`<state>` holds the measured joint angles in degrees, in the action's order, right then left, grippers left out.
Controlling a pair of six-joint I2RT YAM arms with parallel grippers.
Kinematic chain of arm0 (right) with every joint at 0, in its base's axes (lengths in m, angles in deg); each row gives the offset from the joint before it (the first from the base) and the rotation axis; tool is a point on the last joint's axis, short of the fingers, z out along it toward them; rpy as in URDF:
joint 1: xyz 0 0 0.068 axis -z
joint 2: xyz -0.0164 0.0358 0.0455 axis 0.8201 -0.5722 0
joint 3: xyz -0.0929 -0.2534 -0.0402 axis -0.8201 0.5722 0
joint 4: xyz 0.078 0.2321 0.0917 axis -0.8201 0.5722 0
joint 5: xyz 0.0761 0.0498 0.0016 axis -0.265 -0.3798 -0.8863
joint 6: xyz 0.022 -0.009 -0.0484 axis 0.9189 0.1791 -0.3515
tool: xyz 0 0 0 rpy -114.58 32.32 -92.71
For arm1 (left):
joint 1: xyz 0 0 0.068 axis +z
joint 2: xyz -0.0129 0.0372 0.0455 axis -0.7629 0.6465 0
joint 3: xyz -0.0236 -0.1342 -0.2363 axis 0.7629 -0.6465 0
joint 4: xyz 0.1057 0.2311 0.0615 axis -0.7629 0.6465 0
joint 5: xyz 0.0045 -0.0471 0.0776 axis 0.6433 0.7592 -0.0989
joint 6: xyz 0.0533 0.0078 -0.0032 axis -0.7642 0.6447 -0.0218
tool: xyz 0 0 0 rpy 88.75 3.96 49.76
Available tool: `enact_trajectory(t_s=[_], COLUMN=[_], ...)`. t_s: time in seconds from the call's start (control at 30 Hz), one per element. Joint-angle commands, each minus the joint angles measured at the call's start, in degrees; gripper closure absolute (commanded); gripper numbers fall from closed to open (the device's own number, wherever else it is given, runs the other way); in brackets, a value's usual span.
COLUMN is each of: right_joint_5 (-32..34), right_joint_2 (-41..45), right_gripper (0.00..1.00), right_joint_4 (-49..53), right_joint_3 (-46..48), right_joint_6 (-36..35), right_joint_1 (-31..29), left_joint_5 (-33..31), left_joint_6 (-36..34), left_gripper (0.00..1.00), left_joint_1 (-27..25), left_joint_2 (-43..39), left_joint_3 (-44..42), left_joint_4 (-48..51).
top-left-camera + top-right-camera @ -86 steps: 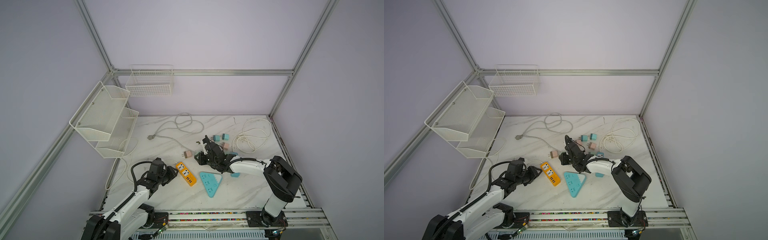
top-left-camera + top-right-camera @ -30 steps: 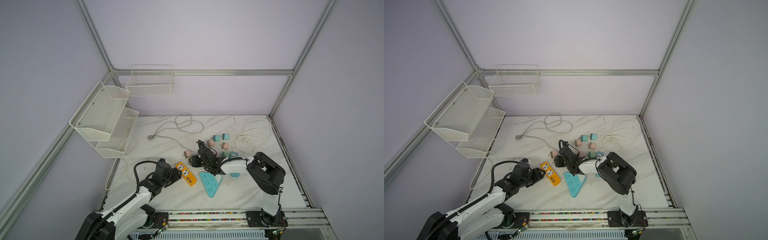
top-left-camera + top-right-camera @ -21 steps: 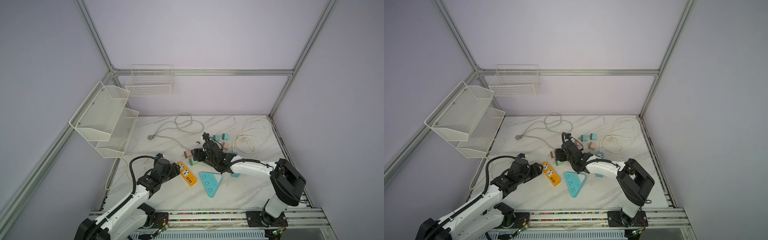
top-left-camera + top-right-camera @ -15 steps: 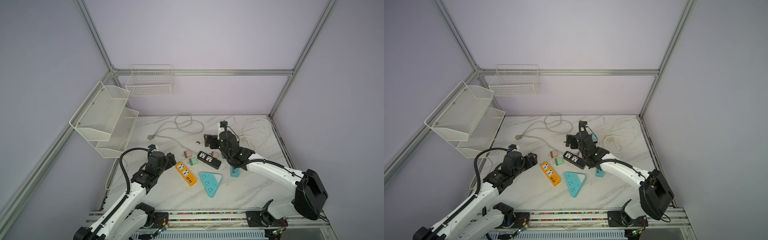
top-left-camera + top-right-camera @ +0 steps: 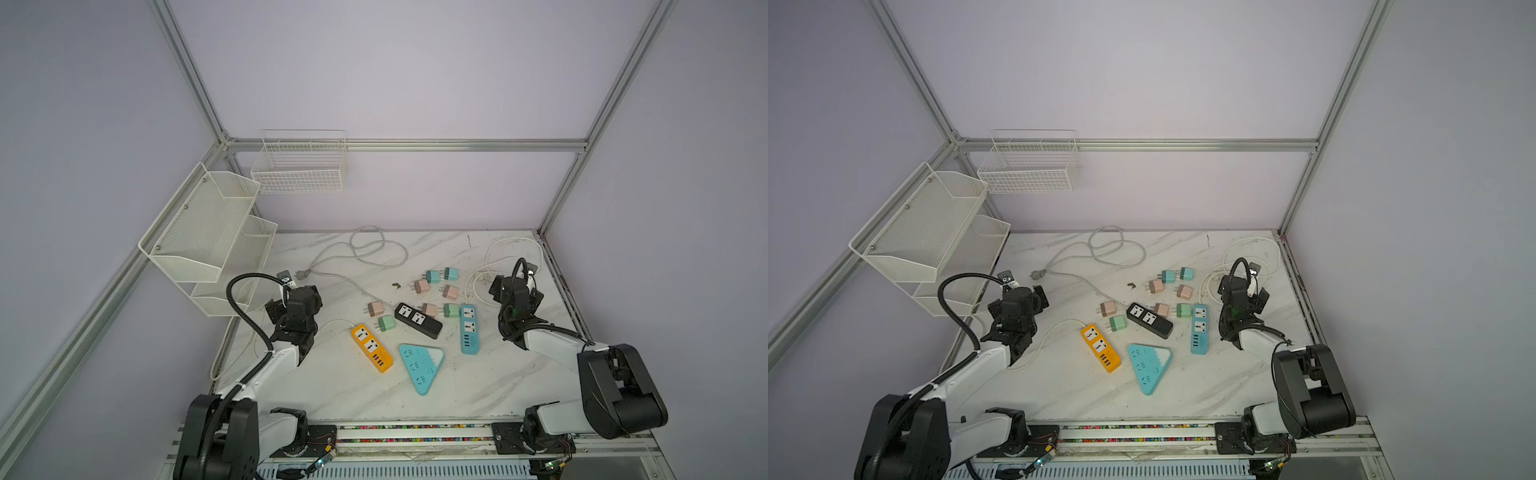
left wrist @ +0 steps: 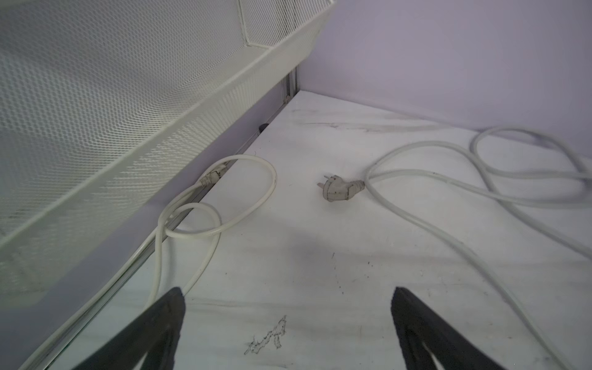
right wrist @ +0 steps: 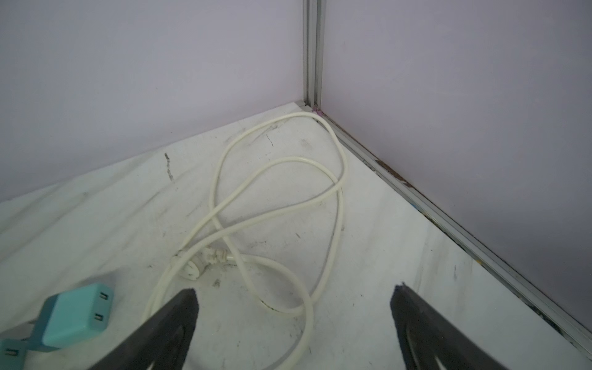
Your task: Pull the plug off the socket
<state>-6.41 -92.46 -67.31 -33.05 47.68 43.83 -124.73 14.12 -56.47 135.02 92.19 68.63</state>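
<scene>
1. The green plug [image 5: 386,323] isn't in any socket. It's lying loose on the marble table [image 5: 332,386], in the gap between the orange power strip [image 5: 371,347] and the black power strip [image 5: 417,319], prongs toward the orange one. It doesn't look like it's touching either.
2. The black strip lies at an angle near the middle of the table, and both of its big sockets face up, uncovered, in both top views.
3. A pink plug [image 5: 376,308] sits just behind the green one. A second pink plug [image 5: 429,309] is right up against the black strip's far edge; can't tell if they actually touch.
4. Further out, the blue power strip [image 5: 468,329] is to the right of the black one. The teal triangular strip [image 5: 419,365] sits nearer the front edge.
5. The left gripper [image 6: 288,291] has its fingers spread wide with nothing between them. It's over bare marble on the left side by the mesh rack [image 5: 208,232], well apart from the green plug. Its wrist view has a grey corded plug [image 6: 336,189] lying out ahead.
6. The right gripper [image 7: 294,289] is also wide and holding nothing. It's on the right side past the blue strip, over a coil of white cable [image 7: 294,159]. A teal plug [image 7: 75,315] shows at the edge of its wrist view.
</scene>
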Motion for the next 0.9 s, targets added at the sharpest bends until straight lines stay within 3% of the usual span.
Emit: enact_trajectory(t_s=[0.0, 0.03, 0.1, 0.17, 0.23, 0.33, 0.37, 0.43, 0.5, 0.63, 0.87], right_joint_5=[-0.51, -0.49, -5.95, -10.59, -16.53, -23.14, -23.85, -23.59, -24.73, -24.70, -24.42], right_joint_2=[-5.60, -7.64, -8.68, -10.27, -11.93, -17.11, -19.69, -17.86, -18.67, -18.31, -18.47], right_gripper=[0.03, 0.03, 0.02, 0.03, 0.03, 0.03, 0.03, 0.03, 0.03, 0.03, 0.03], right_joint_4=[-19.28, -23.52, -25.20, -34.13, -34.66, -45.68, -52.34, -40.70, -44.66, -44.67, -44.01], right_joint_3=[2.06, 1.96, 1.54, 3.57, 2.93, 6.10, 7.39, 3.83, 4.82, 5.07, 4.75], right_joint_6=[-6.43, -9.77, -9.27, -13.06, -12.22, -15.89, -17.00, -13.09, -13.89, -14.12, -14.45], right_joint_1=[1.14, 1.50, 1.98, 2.30, 3.97, 4.24, 3.94, 4.47, 5.82, 5.81, 5.82], left_joint_5=[3.01, 4.84, 6.48, 11.79, 15.82, 19.23, 18.52, 17.95, 20.85, 21.76, 21.76], left_joint_6=[-9.50, -11.49, -13.72, -10.42, -10.99, -14.00, -14.48, -13.07, -9.87, -10.36, -10.38], left_gripper=[0.00, 0.01, 0.00, 0.00, 0.00, 0.00, 0.01, 0.00, 0.00, 0.00, 0.00], left_joint_1=[0.50, 0.50, 0.68, 2.96, 3.88, 4.02, 3.49, 3.40, 6.28, 6.74, 6.74], left_joint_2=[6.02, 7.63, 9.01, 8.95, 13.16, 20.13, 20.16, 18.48, 17.69, 18.31, 18.25], left_joint_3=[-4.70, -6.21, -9.32, -10.05, -10.63, -12.60, -12.41, -8.97, -5.72, -7.46, -7.32], left_joint_4=[-22.97, -27.69, -36.45, -36.68, -40.46, -52.04, -51.83, -42.28, -34.31, -38.92, -38.70])
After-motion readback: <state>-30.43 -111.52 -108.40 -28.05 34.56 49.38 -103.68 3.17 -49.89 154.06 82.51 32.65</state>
